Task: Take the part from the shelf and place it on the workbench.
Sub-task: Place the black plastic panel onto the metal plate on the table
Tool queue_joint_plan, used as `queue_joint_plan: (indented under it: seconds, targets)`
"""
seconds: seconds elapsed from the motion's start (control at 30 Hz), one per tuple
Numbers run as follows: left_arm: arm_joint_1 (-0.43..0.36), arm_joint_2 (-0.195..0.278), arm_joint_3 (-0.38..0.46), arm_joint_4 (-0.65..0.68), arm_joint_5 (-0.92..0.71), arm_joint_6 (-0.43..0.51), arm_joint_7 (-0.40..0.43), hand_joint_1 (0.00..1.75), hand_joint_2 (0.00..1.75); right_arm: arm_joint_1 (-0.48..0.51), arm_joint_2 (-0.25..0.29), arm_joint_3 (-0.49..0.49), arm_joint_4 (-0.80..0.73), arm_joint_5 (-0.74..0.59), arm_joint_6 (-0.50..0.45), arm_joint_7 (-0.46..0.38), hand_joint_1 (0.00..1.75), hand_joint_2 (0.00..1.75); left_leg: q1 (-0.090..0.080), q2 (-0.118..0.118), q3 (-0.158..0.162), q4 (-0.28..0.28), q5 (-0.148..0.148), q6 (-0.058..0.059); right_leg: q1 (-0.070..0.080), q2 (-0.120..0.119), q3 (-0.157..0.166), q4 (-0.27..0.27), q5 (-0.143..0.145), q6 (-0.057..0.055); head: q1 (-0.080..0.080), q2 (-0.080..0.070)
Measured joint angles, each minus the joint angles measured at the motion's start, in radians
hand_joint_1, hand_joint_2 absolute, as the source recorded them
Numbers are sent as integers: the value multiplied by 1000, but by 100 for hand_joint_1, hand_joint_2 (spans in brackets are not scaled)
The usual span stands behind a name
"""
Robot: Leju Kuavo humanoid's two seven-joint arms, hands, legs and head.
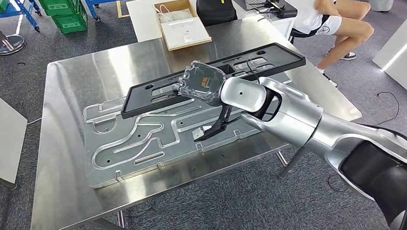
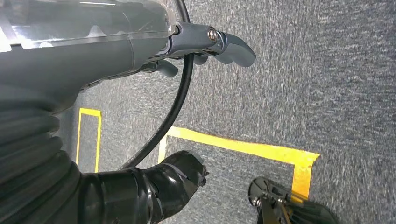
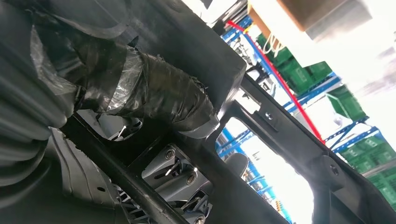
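Background items beyond the work area

Open cardboard box (image 1: 182,24) beside black bag (image 1: 215,7) on white table (image 1: 142,15); green crates (image 1: 60,12) on floor; seated person (image 1: 331,13) nearby.

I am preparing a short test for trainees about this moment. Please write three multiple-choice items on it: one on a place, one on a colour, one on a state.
1. Where is the long part?
A. on the floor
B. over the steel table, held by the right robot hand
C. inside the cardboard box

2. What colour is the part?
A. black
B. yellow
C. green

3. What state is the left robot hand in?
A. holding the part
B. holding a cable
C. holding nothing, hanging over the carpet

Key:
1 B: in the head view the right robot hand grips the part above the table and the grooved metal plate.
2 A: the part is black all along its length.
3 C: the left wrist view shows the left robot hand with nothing in its fingers, above grey carpet with yellow tape lines.
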Motion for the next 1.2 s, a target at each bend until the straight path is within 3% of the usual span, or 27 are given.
queue_joint_plan:
  seconds: [0.5,0.83,1.2]
  targets:
    - [-1,0,9,0,-12,34,1,0,175,112,12,-49,49,62,-41,-3,175,175,0,0,0,0,0,0,-1,0,0,0,0,0,0,0]
    - [-1,0,24,0,-12,51,1,0,175,134,38,-57,79,87,-48,-4,175,175,0,0,0,0,0,0,-1,0,0,0,0,0,0,0]
    - [-1,-1,31,0,-5,73,-2,0,175,137,36,-57,154,202,-63,33,175,175,0,0,0,0,0,0,-1,0,0,0,0,0,0,0]
